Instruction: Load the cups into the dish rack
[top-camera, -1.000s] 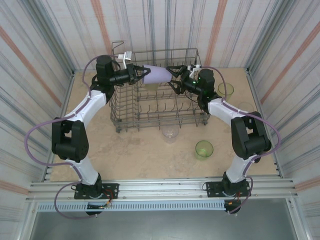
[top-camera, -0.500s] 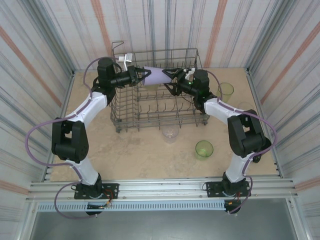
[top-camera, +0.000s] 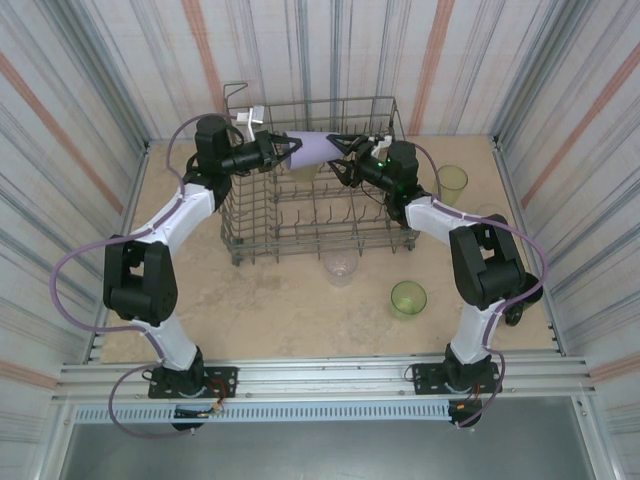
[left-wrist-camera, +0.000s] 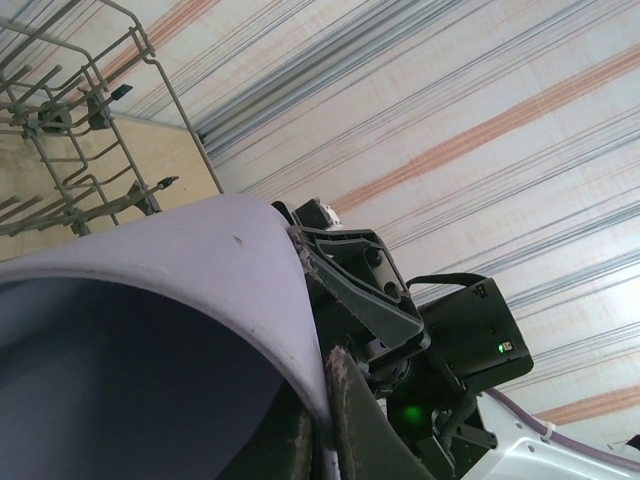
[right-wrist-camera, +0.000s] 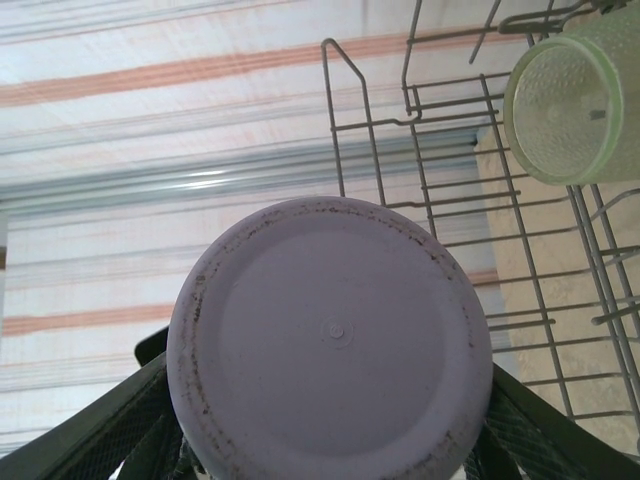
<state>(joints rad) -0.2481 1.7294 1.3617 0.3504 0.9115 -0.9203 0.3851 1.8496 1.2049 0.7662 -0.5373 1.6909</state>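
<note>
Left gripper first: its jaws are clamped tight on the rim of the lavender cup. In the left wrist view we see the cup wall pinched between the two fingers, with the dark mouth of the cup opening toward that camera.

Over to the right gripper. It meets the same cup from the other end, jaws spread around the base. In the right wrist view the flat bottom of the cup faces us, with one dark finger hard against each side. Whether they are pressing or only flanking it, we cannot tell.

So the lavender cup lies on its side, strung between the two grippers. It is up in the air over the far part of the dish rack, mouth to the left and base to the right. It touches no tine that we can make out.

Moving outward, a yellow-green tumbler in the rack sits among the wires below and beside the held cup.

On the table, a clear tumbler stands just in front of the rack's near edge. A front yellow-green tumbler stands farther toward us on the right. A second yellow-green tumbler stands to the right of the rack, beside the right arm.

The rack's wire loop rises at its far left corner, just beside the left wrist.
</note>
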